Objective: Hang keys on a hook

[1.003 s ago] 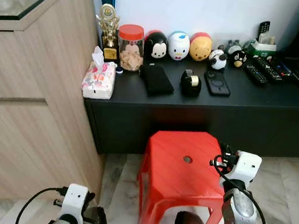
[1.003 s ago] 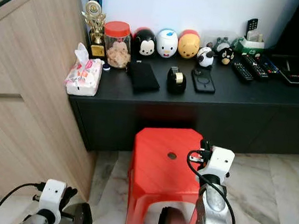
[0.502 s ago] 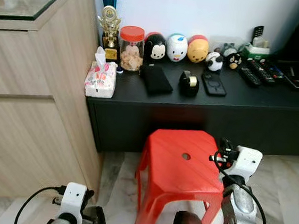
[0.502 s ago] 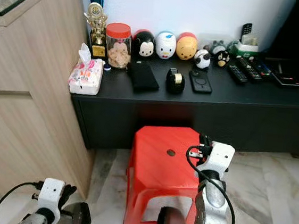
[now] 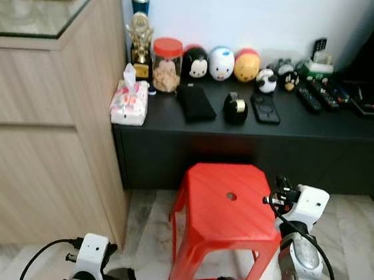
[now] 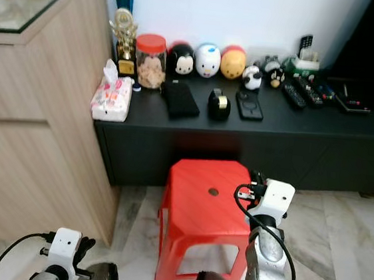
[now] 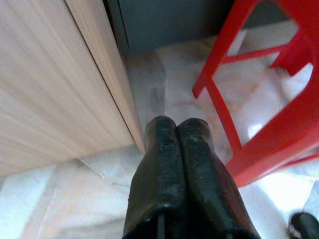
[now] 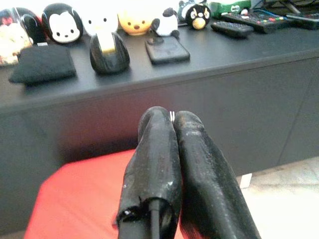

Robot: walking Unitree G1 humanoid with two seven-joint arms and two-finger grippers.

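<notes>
The view has hardly changed: the red plastic stool (image 5: 227, 214) and black low cabinet (image 5: 255, 130) sit about as high in frame as before. Both the left gripper (image 7: 175, 130) and right gripper (image 8: 168, 123) are pressed closed, a thin silver sliver (perhaps a key ring) showing at the right tips. The search goes on.

one red stool (image 5: 227, 211) (three round character heads (image 5: 222, 63) behind).

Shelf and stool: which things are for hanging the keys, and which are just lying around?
For the job:
right end effector, shut, over the stool, with a silvery bit at its tips, maybe the keys
left end effector, shut, idle

Lying about:
jar, tissues, pouch, tape, phone, remotes, toys, trophy
</notes>
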